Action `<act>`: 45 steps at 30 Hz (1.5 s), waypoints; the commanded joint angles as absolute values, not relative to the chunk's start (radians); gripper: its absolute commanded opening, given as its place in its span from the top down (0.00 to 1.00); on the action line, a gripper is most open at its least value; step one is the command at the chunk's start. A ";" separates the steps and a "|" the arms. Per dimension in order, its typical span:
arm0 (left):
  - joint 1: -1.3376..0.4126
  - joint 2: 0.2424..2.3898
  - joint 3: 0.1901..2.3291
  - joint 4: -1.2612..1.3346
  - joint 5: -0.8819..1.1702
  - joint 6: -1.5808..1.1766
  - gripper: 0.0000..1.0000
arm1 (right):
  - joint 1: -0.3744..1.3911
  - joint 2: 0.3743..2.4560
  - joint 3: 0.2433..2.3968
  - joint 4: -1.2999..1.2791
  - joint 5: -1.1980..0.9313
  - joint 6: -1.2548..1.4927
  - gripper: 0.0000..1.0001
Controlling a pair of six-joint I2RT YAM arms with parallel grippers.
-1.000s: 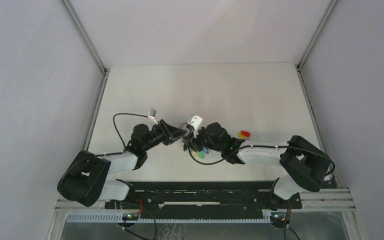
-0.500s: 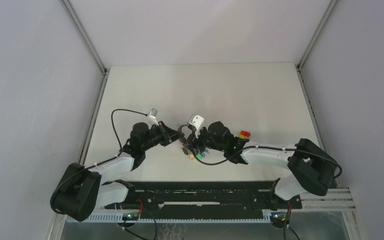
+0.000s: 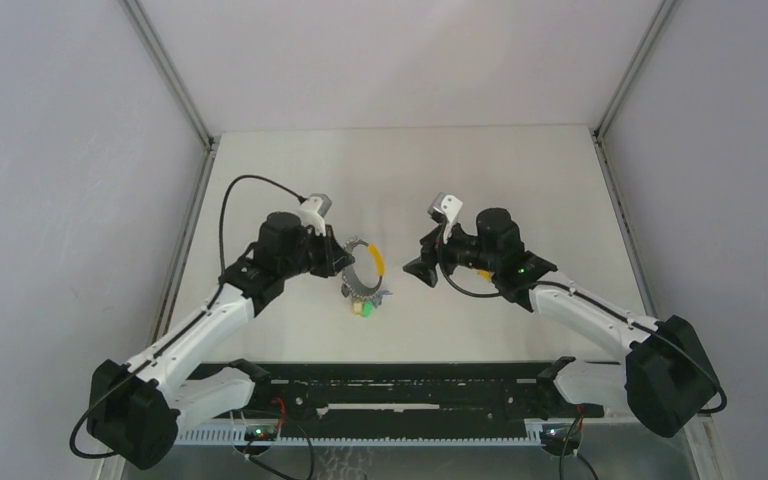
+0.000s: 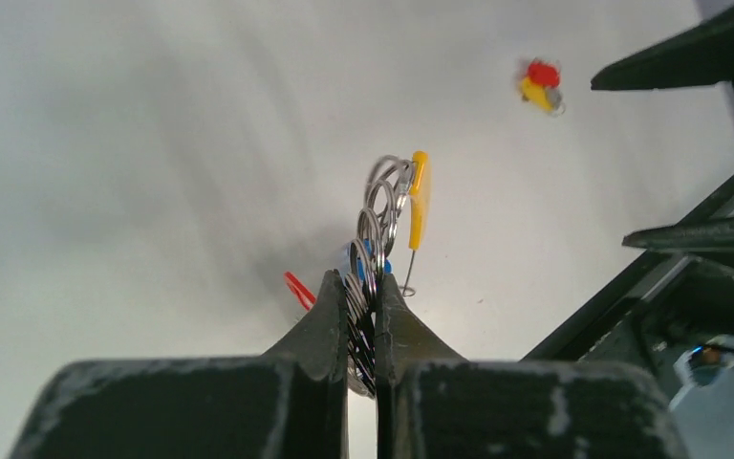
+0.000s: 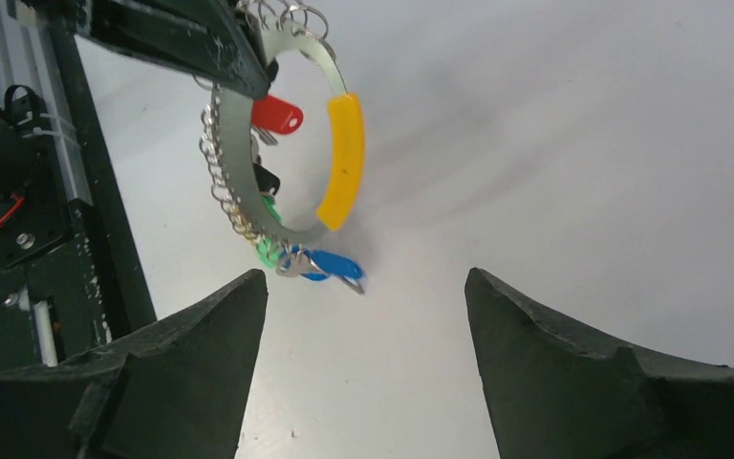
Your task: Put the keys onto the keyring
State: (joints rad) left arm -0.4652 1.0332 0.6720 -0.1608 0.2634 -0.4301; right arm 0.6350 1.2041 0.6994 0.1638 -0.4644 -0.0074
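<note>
My left gripper [image 4: 356, 282] is shut on the keyring [image 4: 382, 206], pinching its grey metal band edge-on. In the right wrist view the keyring [image 5: 239, 172] hangs from the left gripper's fingers [image 5: 182, 33], with a yellow segment [image 5: 344, 163] and red [image 5: 277, 117], green [image 5: 268, 251] and blue [image 5: 330, 265] keys on it. The top view shows the keyring [image 3: 373, 262] just right of my left gripper [image 3: 345, 264]. My right gripper [image 3: 420, 268] stands open and empty a short way to the right, facing the ring. Two loose keys [image 4: 538, 84], one red and one yellow, lie on the table beyond.
The white table [image 3: 410, 170] has grey walls at the back and on both sides. A black rail [image 3: 400, 385] carrying the arm bases runs along the near edge. The right arm covers the loose keys in the top view.
The two grippers, close together over the keyring before, have parted. The right gripper opened and drew back to the right. The left gripper shut on the keyring and carried it up and left.
</note>
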 commanded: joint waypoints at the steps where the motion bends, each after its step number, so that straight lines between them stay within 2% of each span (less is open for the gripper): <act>1: -0.510 1.052 0.866 -0.412 0.241 -0.178 1.00 | 0.598 1.187 0.747 0.122 -0.633 -0.032 0.22; 4: -0.530 1.086 0.969 -0.553 0.234 -0.046 1.00 | 0.595 1.194 0.751 0.163 -0.664 -0.076 0.21; 11: -0.601 1.146 1.115 -0.729 0.257 0.203 1.00 | 0.596 1.293 0.826 0.241 -0.841 -0.123 0.27; 17: -0.667 1.161 1.148 -0.752 0.274 0.320 1.00 | 0.602 1.368 0.837 0.375 -0.920 -0.098 0.29; 31: -0.695 1.166 1.139 -0.726 0.337 0.366 1.00 | 0.676 1.534 0.846 0.631 -1.061 0.020 0.47; 36: -0.699 1.163 1.134 -0.715 0.338 0.363 1.00 | 0.698 1.569 0.871 0.592 -1.062 0.009 0.58; 41: -0.702 1.159 1.121 -0.706 0.323 0.350 0.96 | 0.700 1.557 0.871 0.545 -1.010 0.000 0.87; 43: -0.703 1.149 1.109 -0.696 0.309 0.336 0.92 | 0.697 1.538 0.871 0.500 -0.968 -0.025 0.98; 45: -0.703 1.123 1.089 -0.674 0.272 0.313 0.83 | 0.692 1.516 0.862 0.470 -0.936 -0.046 1.00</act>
